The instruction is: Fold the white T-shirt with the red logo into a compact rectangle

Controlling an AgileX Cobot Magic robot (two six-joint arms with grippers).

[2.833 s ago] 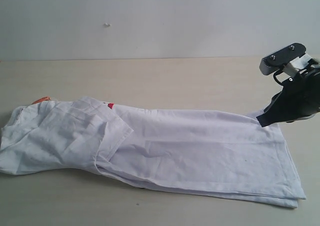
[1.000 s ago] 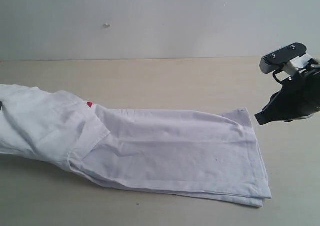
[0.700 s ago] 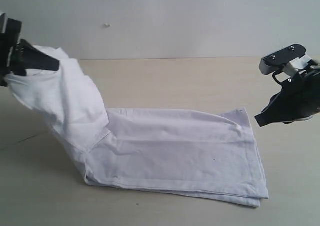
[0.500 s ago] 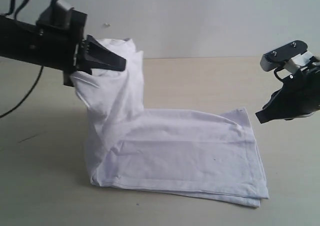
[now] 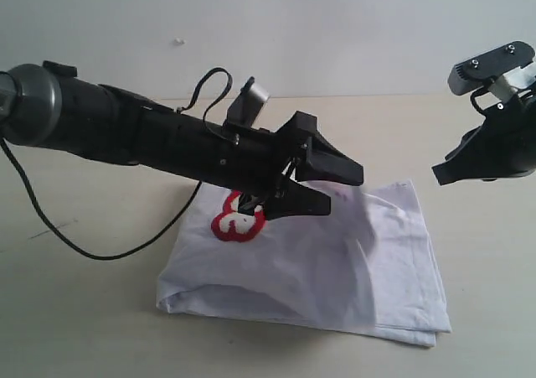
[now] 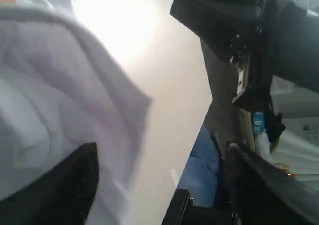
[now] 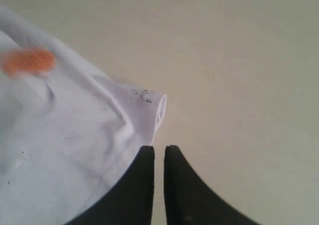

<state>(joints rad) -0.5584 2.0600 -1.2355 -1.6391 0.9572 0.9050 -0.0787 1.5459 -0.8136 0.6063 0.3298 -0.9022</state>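
Note:
The white T-shirt [image 5: 335, 265] lies on the table folded over itself into a short, wrinkled stack. Part of the red logo [image 5: 237, 225] shows on its top layer near the left edge. My left gripper [image 5: 345, 192] reaches across above the shirt's middle and stands open. In the left wrist view, white cloth [image 6: 50, 85] lies beside one finger of the left gripper [image 6: 162, 150] and also shows between the two. My right gripper [image 5: 440, 177] hovers just off the shirt's far right corner. It is shut and empty [image 7: 159, 149] next to the hem [image 7: 149, 108]. The orange neck tag [image 7: 27, 60] shows blurred.
The beige table [image 5: 100, 328] runs to a pale wall [image 5: 335, 26] behind. A black cable [image 5: 117, 254] hangs from the left arm [image 5: 126, 131] down to the tabletop left of the shirt. Bare tabletop [image 7: 239, 60] lies beyond the right gripper.
My left gripper lifted the shirt's collar end from the left, carried it up and over to the right, and laid it on the other half. It is now open. The right arm barely moved.

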